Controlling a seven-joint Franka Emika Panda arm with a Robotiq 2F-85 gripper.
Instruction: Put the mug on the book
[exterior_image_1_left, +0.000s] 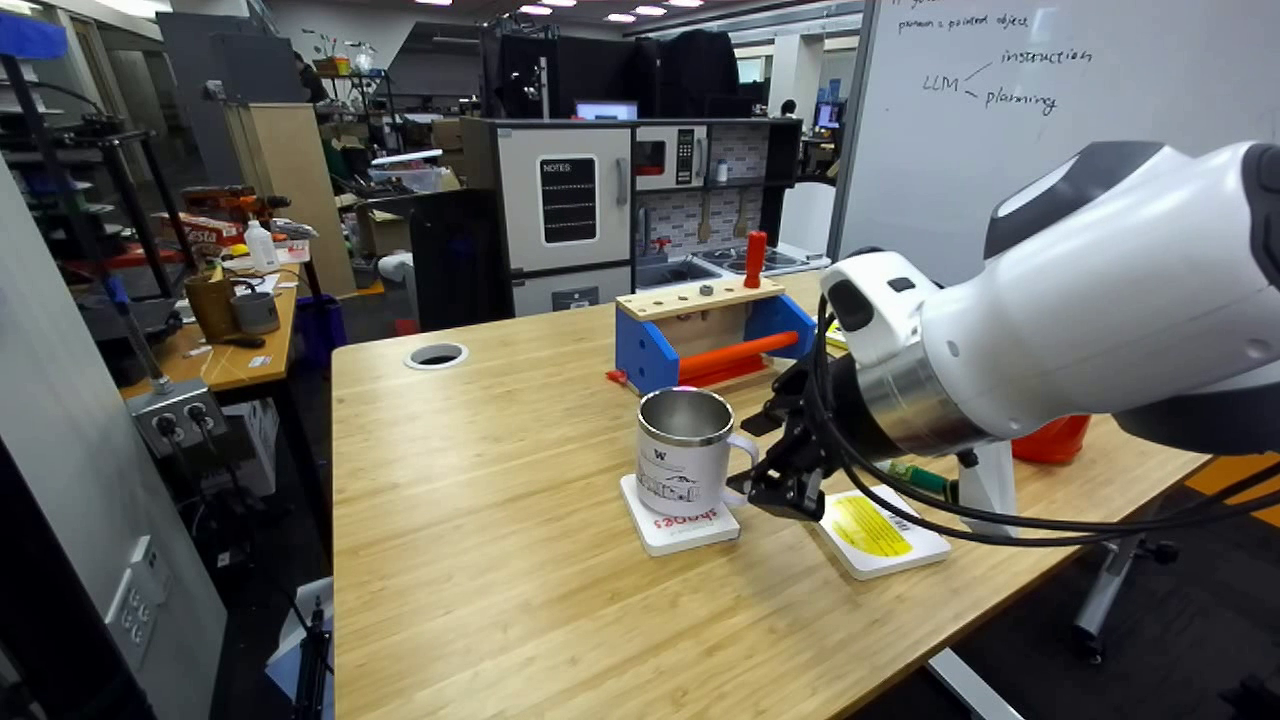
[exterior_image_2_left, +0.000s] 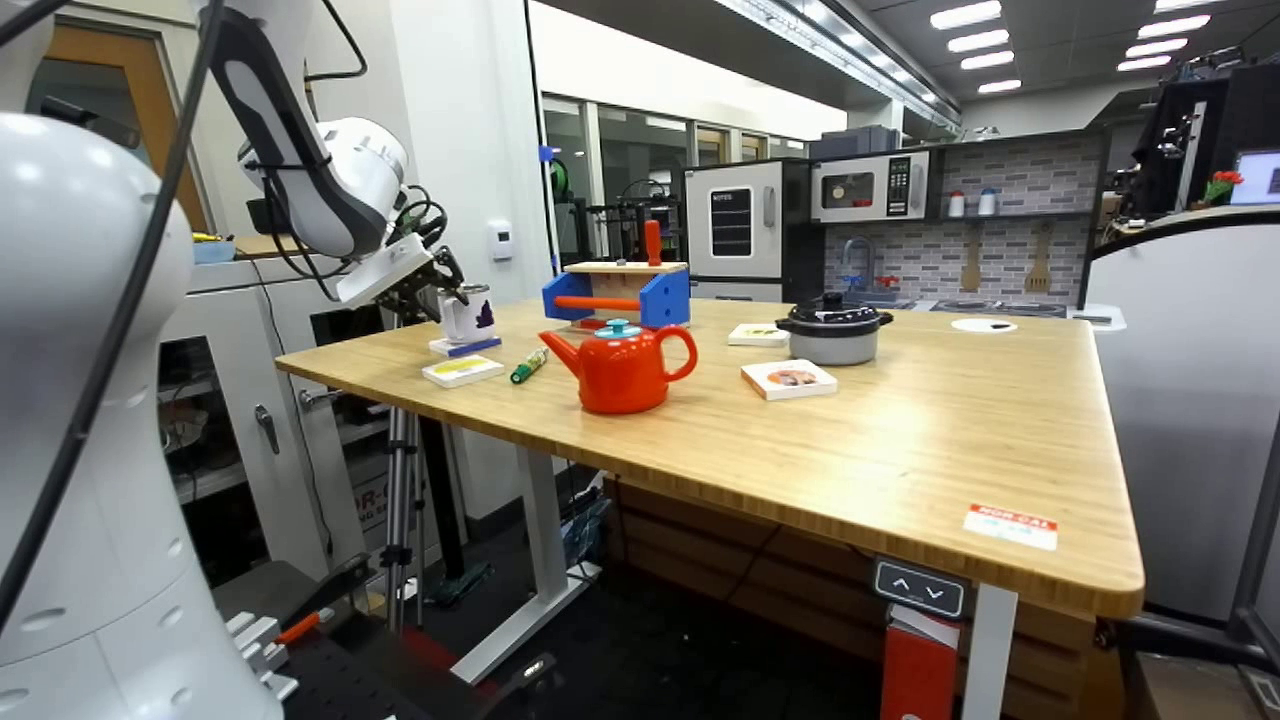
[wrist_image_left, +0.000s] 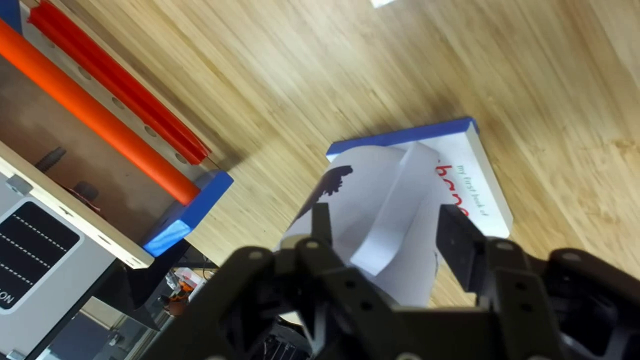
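On the light wooden tabletop (exterior_image_1_left: 480, 580): a small square white book (exterior_image_1_left: 690, 533) with red "shapes" lettering and a blue spine lies flat.
White cylindrical mug (exterior_image_1_left: 680, 465) with silver metal rim: stands upright on this book, hiding part of its cover.
Black two-finger gripper (wrist_image_left: 384, 207): jaws parted, one on each side of the mug's curved white handle (wrist_image_left: 392, 220); gaps show in the wrist view.
White square yellow-picture book (exterior_image_1_left: 873, 527): lies near the "shapes" book, apart from it.
Blue-sided wooden toy toolbox (exterior_image_1_left: 715, 335): stands behind the mug in an exterior view.
Red turquoise-lidded teapot (exterior_image_2_left: 622, 375): stands near a green marker (exterior_image_2_left: 529, 366) in an exterior view.
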